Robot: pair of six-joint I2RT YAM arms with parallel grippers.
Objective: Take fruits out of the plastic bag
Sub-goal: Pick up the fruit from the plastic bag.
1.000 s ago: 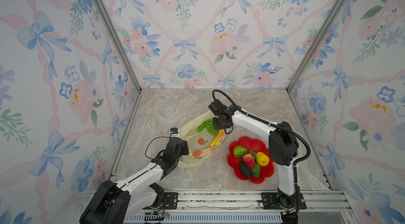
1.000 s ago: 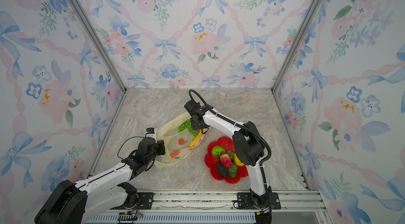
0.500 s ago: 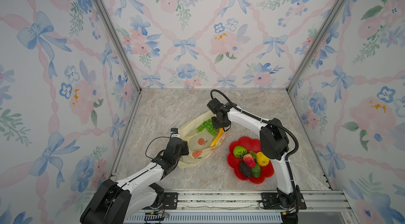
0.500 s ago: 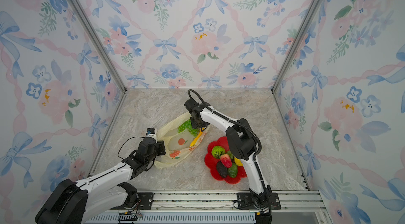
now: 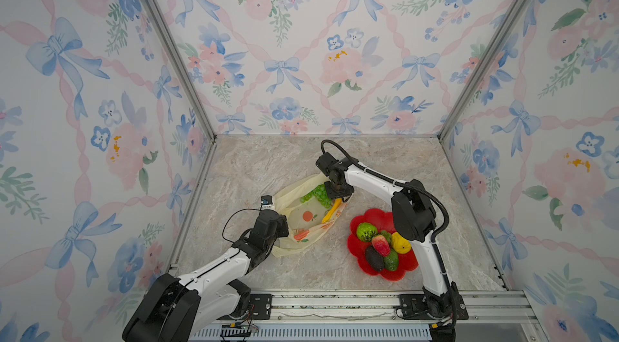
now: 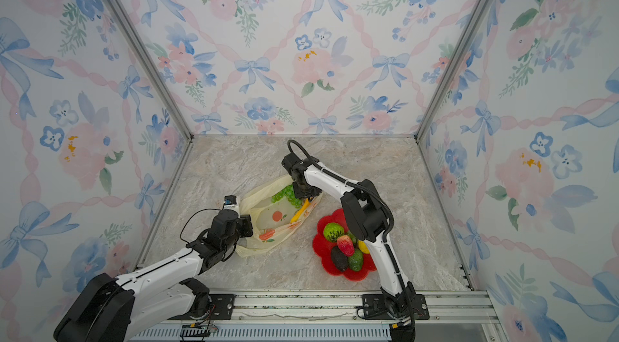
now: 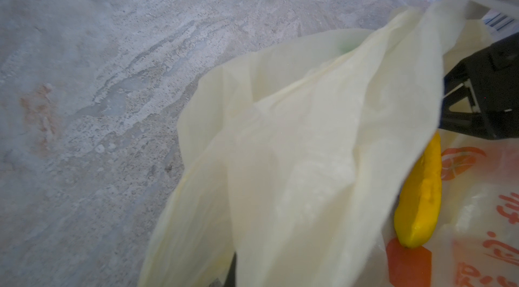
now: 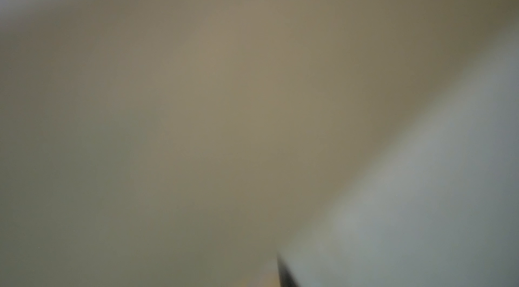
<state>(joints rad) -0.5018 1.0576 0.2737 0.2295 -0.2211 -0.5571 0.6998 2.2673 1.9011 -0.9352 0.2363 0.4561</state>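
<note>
The pale yellow plastic bag lies on the marble floor with its mouth toward the back. Inside it, both top views show a green grape bunch and a yellow banana. My left gripper is shut on the bag's near edge, and the film drapes over its jaws in the left wrist view. My right gripper reaches down into the bag's mouth beside the grapes and over the banana's far end. Bag film blurs the right wrist view, so its jaws are hidden.
A red flower-shaped plate stands right of the bag. It holds a bumpy green fruit, a strawberry, a lemon, an avocado and another green fruit. The right arm's elbow hangs over the plate's right side.
The right arm's elbow has swung left toward the plate while its gripper stayed in the bag's mouth, sinking slightly. The left arm and the bag have not moved.
</note>
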